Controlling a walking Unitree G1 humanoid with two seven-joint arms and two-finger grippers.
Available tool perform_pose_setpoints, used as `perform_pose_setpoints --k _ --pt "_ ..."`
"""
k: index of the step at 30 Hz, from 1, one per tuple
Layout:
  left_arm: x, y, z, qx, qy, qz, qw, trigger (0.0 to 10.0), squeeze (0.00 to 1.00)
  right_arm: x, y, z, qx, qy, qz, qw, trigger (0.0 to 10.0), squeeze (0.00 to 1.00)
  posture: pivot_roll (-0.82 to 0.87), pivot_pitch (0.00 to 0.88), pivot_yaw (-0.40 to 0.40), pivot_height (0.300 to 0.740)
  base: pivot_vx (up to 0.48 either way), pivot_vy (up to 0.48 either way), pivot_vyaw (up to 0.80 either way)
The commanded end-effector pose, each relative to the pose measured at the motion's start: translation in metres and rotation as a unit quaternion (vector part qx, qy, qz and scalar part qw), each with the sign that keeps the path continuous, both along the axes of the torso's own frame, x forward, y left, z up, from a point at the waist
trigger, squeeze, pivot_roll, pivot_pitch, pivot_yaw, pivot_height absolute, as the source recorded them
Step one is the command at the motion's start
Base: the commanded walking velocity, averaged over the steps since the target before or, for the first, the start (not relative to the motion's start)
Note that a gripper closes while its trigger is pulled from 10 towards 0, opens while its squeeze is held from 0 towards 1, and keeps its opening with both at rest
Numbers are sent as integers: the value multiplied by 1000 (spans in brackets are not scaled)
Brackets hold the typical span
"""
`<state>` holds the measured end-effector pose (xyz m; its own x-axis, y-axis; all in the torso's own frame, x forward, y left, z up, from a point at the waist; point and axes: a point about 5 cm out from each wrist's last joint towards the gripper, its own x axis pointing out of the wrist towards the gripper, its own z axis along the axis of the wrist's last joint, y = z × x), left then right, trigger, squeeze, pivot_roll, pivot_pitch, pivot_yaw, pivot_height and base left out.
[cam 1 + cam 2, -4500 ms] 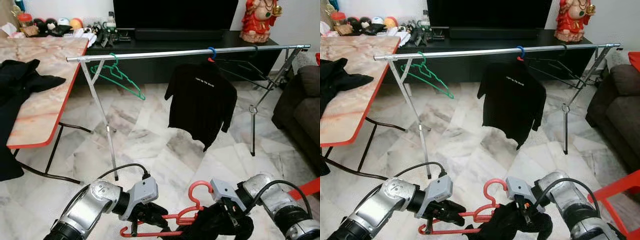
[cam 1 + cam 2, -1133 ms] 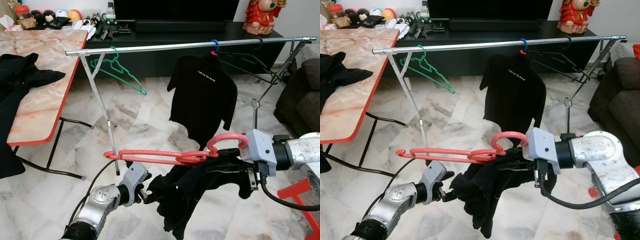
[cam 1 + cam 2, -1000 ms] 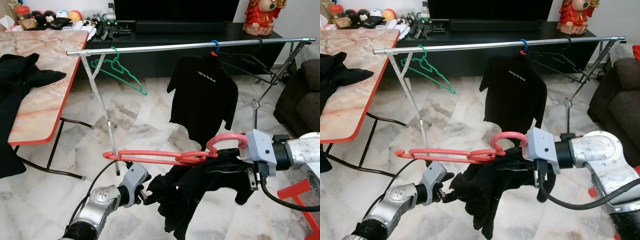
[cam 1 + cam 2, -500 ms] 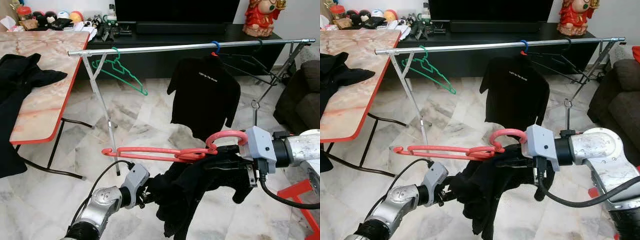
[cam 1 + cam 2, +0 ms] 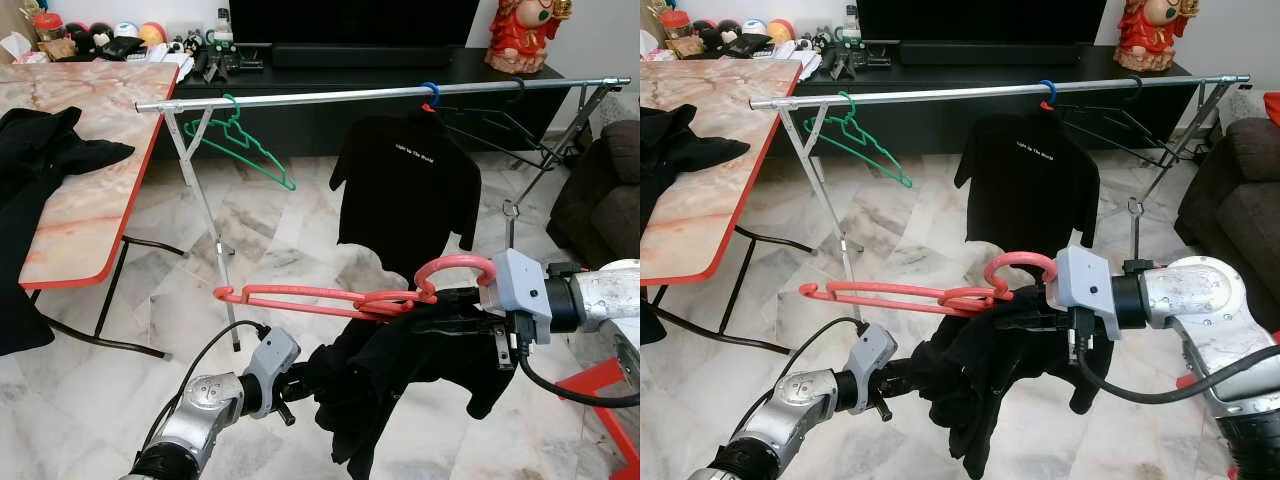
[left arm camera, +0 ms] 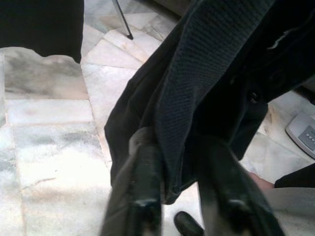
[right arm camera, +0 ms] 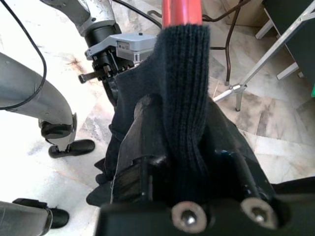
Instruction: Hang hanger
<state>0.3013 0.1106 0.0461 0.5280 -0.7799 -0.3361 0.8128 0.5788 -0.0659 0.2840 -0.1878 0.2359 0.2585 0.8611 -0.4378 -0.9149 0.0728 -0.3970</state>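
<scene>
Two grippers are at one load low in the frame: the right gripper (image 5: 440, 318), reaching in from the lower right, is closed on the red hanger (image 5: 330, 299) where a black garment (image 5: 400, 375) is draped over it, and its wrist view shows the ribbed cloth squeezed between both fingers (image 7: 142, 147) with the red neck sticking out beyond. The hanger lies nearly level across the middle of the frame, its hook curling up just beside the grey wrist housing. The left gripper (image 5: 305, 385), at lower centre, reaches around a fold of the same garment; its fingers (image 6: 145, 182) are still apart with cloth between them. The rest of the garment sags toward the marble floor (image 5: 150, 300). Across the upper part of the frame runs the silver rail (image 5: 330, 96), carrying a green hanger (image 5: 245, 145) at upper left and a black T-shirt (image 5: 408, 190) right of centre, possibly more dark hangers further right. A marble-topped table (image 5: 85, 170) stands at the left edge.
</scene>
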Motion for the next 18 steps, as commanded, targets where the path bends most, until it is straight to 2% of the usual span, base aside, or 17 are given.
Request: perform_pose_setpoints --k 1,12,17,18 --pt "-2 0 -2 2 5 -4 1000 0 0 1 1 9 2 -23 4 1000 0 0 -85 134 -21 740 0 0 0" --pt "-3 2 -2 -2 6 -1 1000 0 0 5 1 6 4 -22 -4 1000 0 0 -81 140 -21 740 0 0 0" --pt "-6 5 -5 8 8 4 1000 0 0 7 1 3 1 -19 -11 1000 0 0 -78 142 -19 740 0 0 0" --pt "-6 11 -8 28 10 17 999 0 0 9 -2 -2 -8 -14 -19 1000 0 0 -74 143 -19 740 0 0 0"
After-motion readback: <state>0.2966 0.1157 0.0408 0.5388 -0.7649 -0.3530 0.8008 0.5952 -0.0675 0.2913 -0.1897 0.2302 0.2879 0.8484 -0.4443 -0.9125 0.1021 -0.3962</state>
